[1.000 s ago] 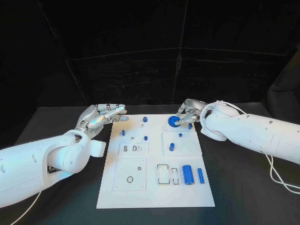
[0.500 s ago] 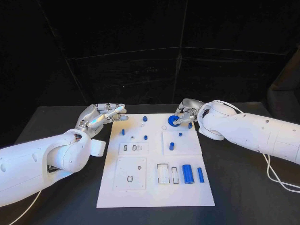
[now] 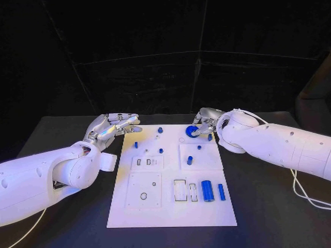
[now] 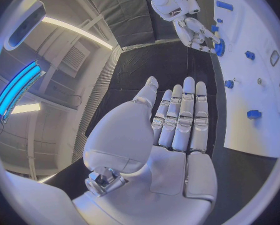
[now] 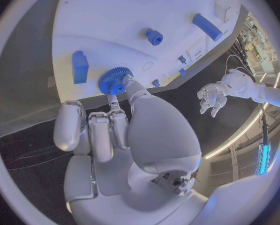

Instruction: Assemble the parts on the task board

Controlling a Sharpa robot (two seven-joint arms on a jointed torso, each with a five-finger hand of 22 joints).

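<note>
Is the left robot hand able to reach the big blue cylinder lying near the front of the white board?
Probably yes: the left robot hand is open, and nothing blocks the big blue cylinder on the white board.

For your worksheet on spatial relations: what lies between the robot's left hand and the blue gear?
In the head view, between the left hand and the blue gear lies the task board's far edge with a small blue peg.
</note>
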